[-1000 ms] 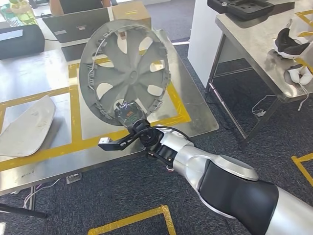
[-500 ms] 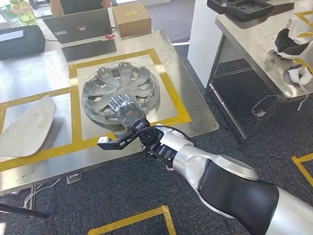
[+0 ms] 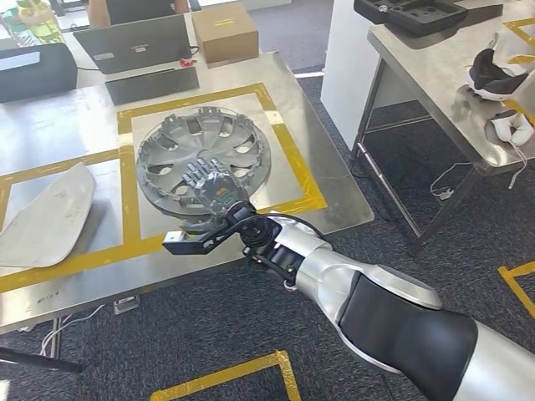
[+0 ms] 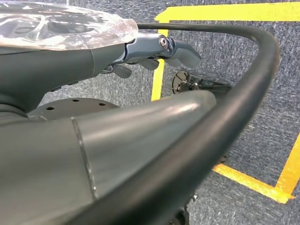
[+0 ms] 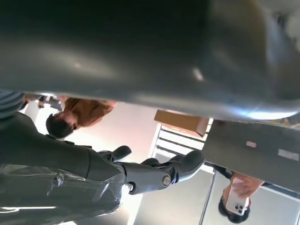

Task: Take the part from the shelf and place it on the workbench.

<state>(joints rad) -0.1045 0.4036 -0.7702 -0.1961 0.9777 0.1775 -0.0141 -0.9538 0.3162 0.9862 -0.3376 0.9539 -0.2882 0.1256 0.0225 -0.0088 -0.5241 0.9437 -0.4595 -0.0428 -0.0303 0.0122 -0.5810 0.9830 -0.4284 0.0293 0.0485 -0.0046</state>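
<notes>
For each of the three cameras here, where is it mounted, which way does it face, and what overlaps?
Head view: high on the body, looking down at the wheel cover on the workbench; right hand over it.
Left wrist view: behind the left hand, facing carpet.
Right wrist view: behind the right hand, close against the wheel cover.
Head and right wrist views share both.

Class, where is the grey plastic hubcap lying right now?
In the head view, the grey plastic hubcap lies flat inside the yellow-taped square on the steel workbench.

The hubcap [image 3: 203,159] was grey on a silver bench [image 3: 63,125] striped with yellow tape [image 3: 126,180]. A brown box [image 3: 225,32] sat far; the carpet [image 3: 441,242] was dark grey.
</notes>
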